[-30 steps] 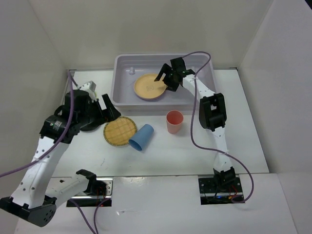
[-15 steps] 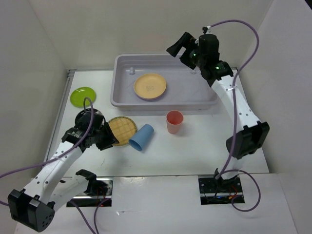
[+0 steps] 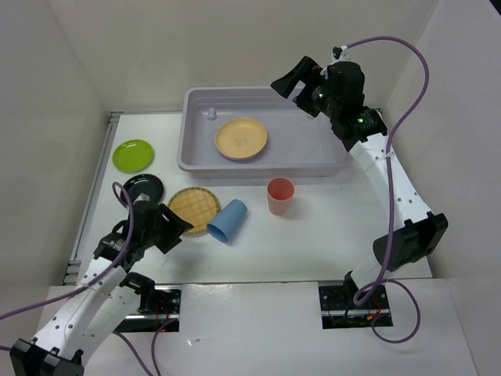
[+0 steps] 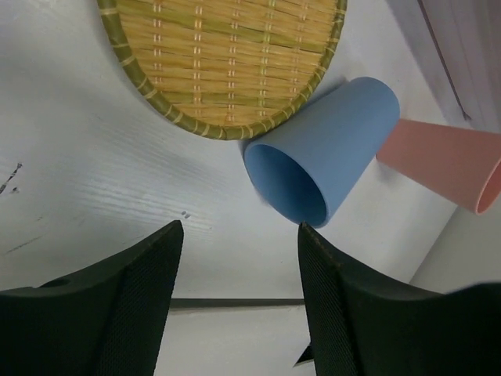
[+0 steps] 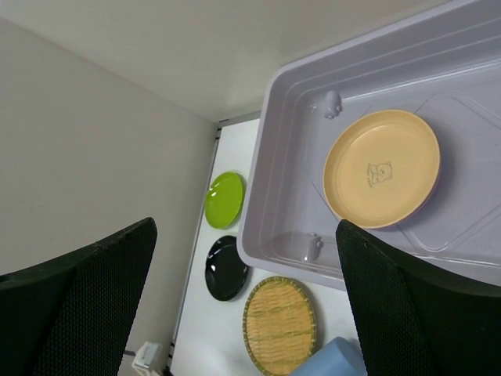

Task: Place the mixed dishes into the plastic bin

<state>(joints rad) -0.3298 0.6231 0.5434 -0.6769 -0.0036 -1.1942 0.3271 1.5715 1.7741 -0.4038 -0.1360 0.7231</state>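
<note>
Five dishes wait outside, by my count: the lime green plate (image 3: 133,154) at upper left, the black plate (image 3: 144,188) below it, then the woven tan plate (image 3: 196,210), the tipped blue cup (image 3: 228,221) against it, and the upright salmon cup (image 3: 279,196). My left gripper (image 4: 235,235), half-parted and empty, faces the woven plate. At upper centre, the plastic bin (image 3: 338,163) holds the orange-yellow plate (image 3: 241,139). The right gripper (image 3: 291,81) gapes wide above its far rim, holding nothing.

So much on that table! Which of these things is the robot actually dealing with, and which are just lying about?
Part of the job:
plastic bin
orange-yellow plate, already in the bin
lime green plate
black plate
woven plate
blue cup, on its side
salmon cup

Just there:
purple cables
metal base plates
</note>
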